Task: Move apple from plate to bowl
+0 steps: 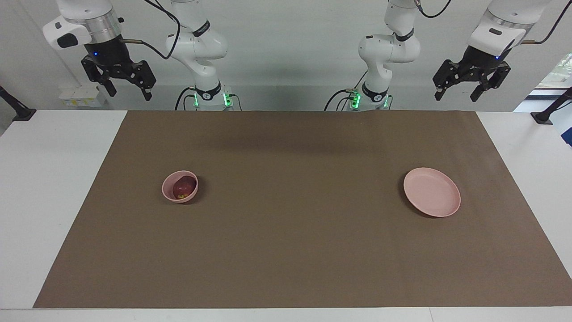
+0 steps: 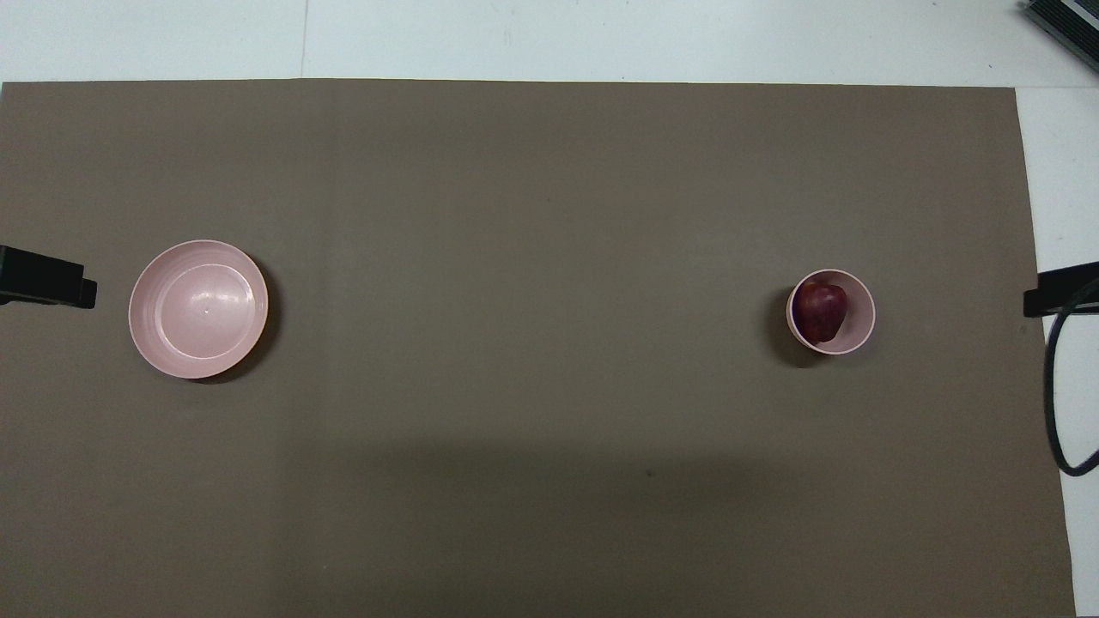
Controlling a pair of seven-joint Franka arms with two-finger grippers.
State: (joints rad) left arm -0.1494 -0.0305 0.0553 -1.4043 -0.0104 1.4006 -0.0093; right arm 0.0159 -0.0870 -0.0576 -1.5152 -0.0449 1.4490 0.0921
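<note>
The apple (image 1: 183, 186) is held in the bowl (image 1: 168, 193) toward the right arm's end of the bench (image 1: 286, 250), the plate (image 1: 431, 192) is left bare, and the left claw (image 1: 460, 91) and right claw (image 1: 128, 89) are raised, spread.

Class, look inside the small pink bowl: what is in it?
The apple lies inside the bowl. The bowl's floor under the apple is covered.

**What the views cut off or hide**

In the overhead view only a dark tip of the left gripper (image 2: 47, 283) shows at the frame edge, and likewise the right gripper (image 2: 1060, 290); their fingers lie outside that picture. The apple (image 1: 183, 188) sits low in the bowl (image 1: 167, 193), whose wall hides its underside. Both arms' upper links run off the top of the facing view
</note>
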